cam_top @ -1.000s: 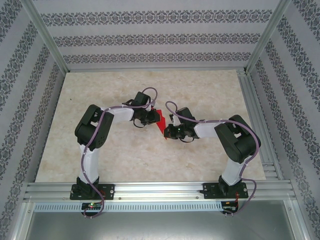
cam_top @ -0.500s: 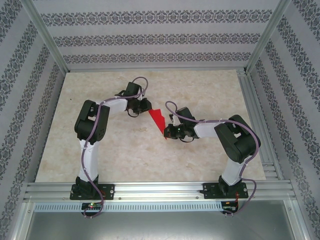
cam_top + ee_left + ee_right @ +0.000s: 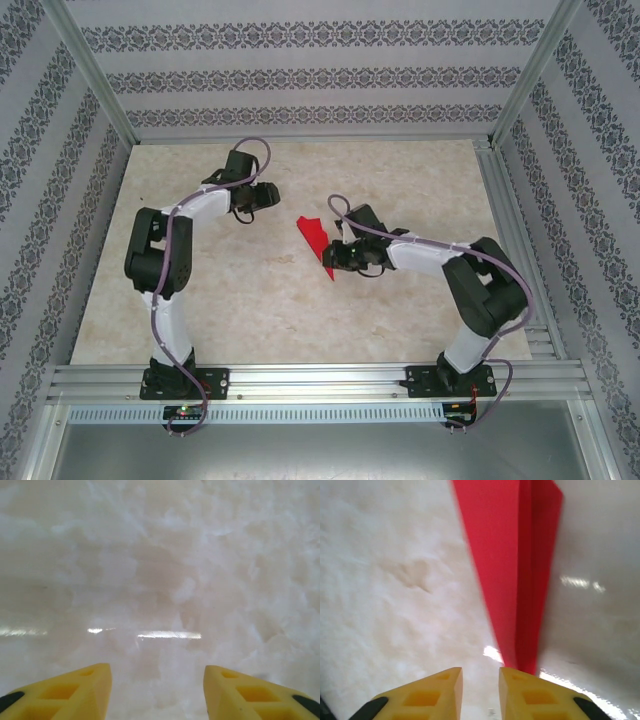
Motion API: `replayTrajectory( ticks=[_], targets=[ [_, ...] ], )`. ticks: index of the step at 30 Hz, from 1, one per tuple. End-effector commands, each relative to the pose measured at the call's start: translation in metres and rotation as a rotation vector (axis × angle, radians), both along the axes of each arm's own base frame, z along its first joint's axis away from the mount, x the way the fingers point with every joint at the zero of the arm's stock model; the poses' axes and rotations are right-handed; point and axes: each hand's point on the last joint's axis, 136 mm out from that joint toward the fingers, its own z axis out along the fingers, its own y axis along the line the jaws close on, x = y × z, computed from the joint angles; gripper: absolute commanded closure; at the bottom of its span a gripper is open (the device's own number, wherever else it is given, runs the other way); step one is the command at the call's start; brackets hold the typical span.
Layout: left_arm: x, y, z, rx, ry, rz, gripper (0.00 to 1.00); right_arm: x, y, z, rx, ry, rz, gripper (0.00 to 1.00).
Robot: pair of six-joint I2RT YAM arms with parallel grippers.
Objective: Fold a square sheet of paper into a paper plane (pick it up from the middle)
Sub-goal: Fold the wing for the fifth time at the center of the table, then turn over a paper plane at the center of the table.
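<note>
My left gripper [image 3: 262,195] hangs wide apart over the pale marbled table [image 3: 200,300], with patterned walls [image 3: 300,75] around. The paper plane [image 3: 314,240] lies mid-table, just ahead of my right gripper [image 3: 336,258], whose fingers are narrowly parted and empty.

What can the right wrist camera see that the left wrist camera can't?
Right wrist camera: the red paper plane on the table, its end beside the right gripper, whose fingers sit close together. Left wrist camera: the left gripper, its fingers wide apart, and a shiny streak of light on the table. Both: yellow fingers and the pale marbled table.
</note>
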Motion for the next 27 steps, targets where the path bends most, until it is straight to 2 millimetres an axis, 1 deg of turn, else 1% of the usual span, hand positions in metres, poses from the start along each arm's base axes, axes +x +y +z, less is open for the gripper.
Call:
replayTrajectory(
  ticks=[1, 3, 5, 9, 11, 12, 15, 16, 17, 18, 19, 22, 26, 27],
  targets=[
    [-0.023, 0.002, 0.009, 0.025, 0.018, 0.004, 0.43, 0.025, -0.001, 0.063, 0.064, -0.169, -0.052, 0.67],
    [-0.035, -0.003, 0.011, 0.037, 0.021, -0.013, 0.39, 0.032, -0.014, 0.077, 0.058, -0.219, -0.101, 0.61],
    [-0.048, -0.009, 0.013, 0.07, 0.026, -0.036, 0.35, 0.037, -0.036, 0.086, 0.025, -0.272, -0.167, 0.53],
    [-0.07, -0.027, 0.019, 0.136, 0.019, -0.077, 0.23, 0.042, -0.084, 0.096, -0.038, -0.353, -0.307, 0.39],
    [-0.079, -0.037, 0.021, 0.175, 0.018, -0.08, 0.19, 0.043, -0.108, 0.099, -0.068, -0.383, -0.367, 0.33],
    [-0.084, -0.045, 0.021, 0.194, 0.016, -0.089, 0.18, 0.043, -0.12, 0.1, -0.088, -0.402, -0.391, 0.29],
    [-0.1, -0.069, 0.02, 0.26, 0.017, -0.118, 0.13, 0.042, -0.149, 0.1, -0.172, -0.449, -0.419, 0.1],
    [-0.103, -0.073, 0.019, 0.294, 0.019, -0.12, 0.1, 0.042, -0.157, 0.1, -0.198, -0.46, -0.426, 0.04],
    [-0.108, -0.078, 0.019, 0.326, 0.017, -0.123, 0.08, 0.042, -0.165, 0.098, -0.219, -0.471, -0.433, 0.02],
    [-0.111, -0.084, 0.018, 0.347, 0.015, -0.128, 0.05, 0.043, -0.174, 0.097, -0.233, -0.48, -0.449, 0.02],
    [-0.113, -0.089, 0.018, 0.359, 0.01, -0.131, 0.0, 0.044, -0.179, 0.096, -0.236, -0.488, -0.457, 0.02],
    [-0.118, -0.108, 0.015, 0.408, 0.007, -0.156, 0.0, 0.043, -0.195, 0.087, -0.239, -0.474, -0.491, 0.02],
    [-0.117, -0.128, 0.01, 0.503, 0.014, -0.17, 0.0, 0.04, -0.2, 0.077, -0.215, -0.461, -0.507, 0.02],
    [-0.116, -0.131, 0.008, 0.528, 0.022, -0.166, 0.03, 0.039, -0.201, 0.074, -0.215, -0.456, -0.506, 0.02]
  ],
)
